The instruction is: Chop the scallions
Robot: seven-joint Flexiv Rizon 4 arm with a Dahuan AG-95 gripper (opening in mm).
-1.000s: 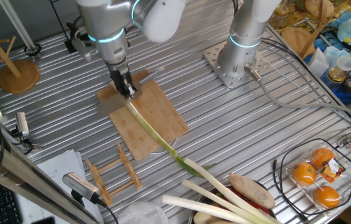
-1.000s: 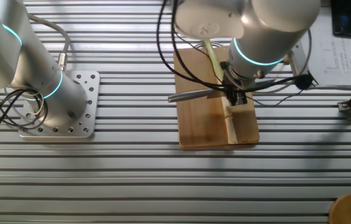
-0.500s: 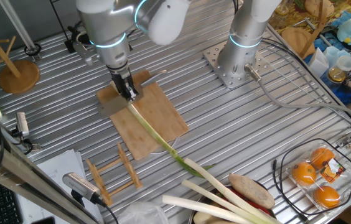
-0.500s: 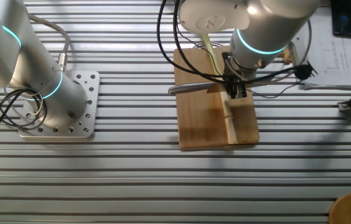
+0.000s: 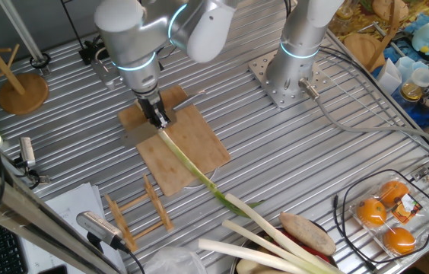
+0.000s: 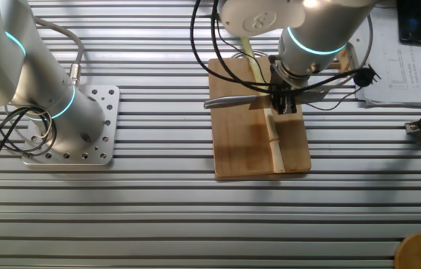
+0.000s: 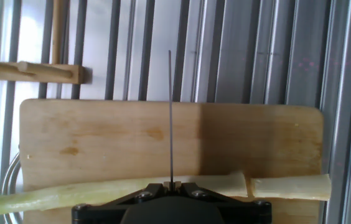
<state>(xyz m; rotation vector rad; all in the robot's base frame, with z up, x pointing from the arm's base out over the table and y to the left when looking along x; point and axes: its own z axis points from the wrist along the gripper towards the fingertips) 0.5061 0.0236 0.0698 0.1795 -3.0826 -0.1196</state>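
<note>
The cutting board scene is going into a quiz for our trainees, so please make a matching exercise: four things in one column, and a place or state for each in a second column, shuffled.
Things:
1. scallion
2. cut piece
3. knife
4. oranges

Places or states:
A. held in the gripper, blade across the stalk
B. in a clear plastic pack at the table's edge
C. lies along the cutting board, leafy end off the board
D. short pale stub, parted from the stalk's end

Pairs: 1-C, 2-D, 3-A, 4-B
</note>
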